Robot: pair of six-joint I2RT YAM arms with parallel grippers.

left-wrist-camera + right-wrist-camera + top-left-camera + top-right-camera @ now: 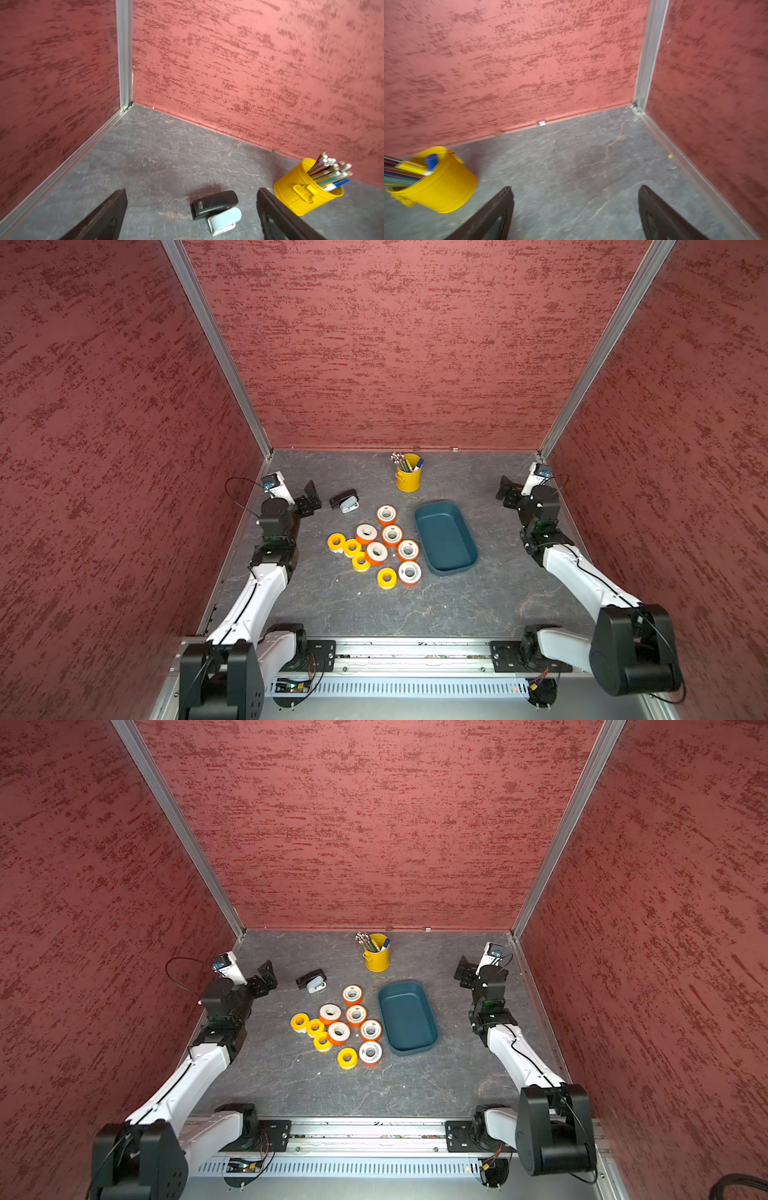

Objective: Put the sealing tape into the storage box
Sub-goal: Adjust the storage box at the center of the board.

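Ten sealing tape rolls [370, 556] cluster just beside the empty storage box [444, 539], along its long side facing the nearer left gripper [312, 495]. It and the right gripper [503, 492] stand wide, empty.

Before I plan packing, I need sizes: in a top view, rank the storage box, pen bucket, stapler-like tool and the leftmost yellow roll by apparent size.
1. storage box
2. pen bucket
3. stapler-like tool
4. leftmost yellow roll
The last two look nearly alike, so that order is unsure.
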